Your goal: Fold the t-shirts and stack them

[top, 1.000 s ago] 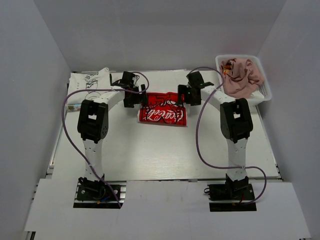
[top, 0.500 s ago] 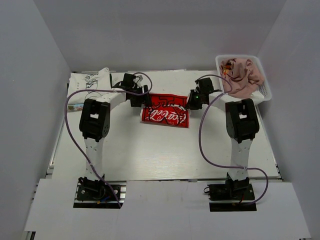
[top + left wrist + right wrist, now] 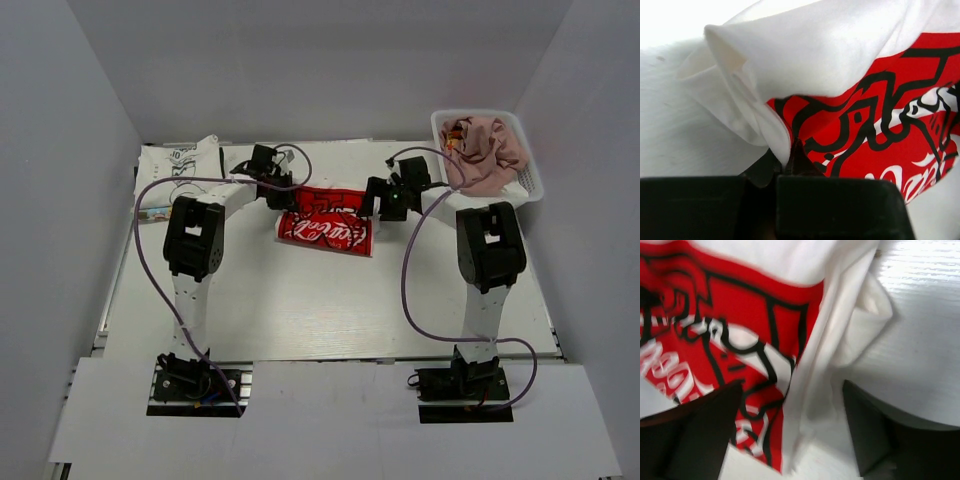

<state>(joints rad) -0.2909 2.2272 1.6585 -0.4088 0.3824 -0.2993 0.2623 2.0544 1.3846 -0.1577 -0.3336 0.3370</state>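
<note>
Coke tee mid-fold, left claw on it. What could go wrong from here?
1. The left claw is shut on just a thin edge of the Coca-Cola tee; it might slip free on the lift.
2. The right claw is open astride the opposite edge; if only the left pulls, the fold may skew.

White basket (image 3: 533, 183) on table (image 3: 300, 300).

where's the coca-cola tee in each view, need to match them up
top external: the coca-cola t-shirt lies at the centre, a little above the middle.
left wrist: the shirt fills the top and right.
right wrist: the shirt fills the left and centre.
shared landmark: its red print with black-outlined lettering shows in all three.
</note>
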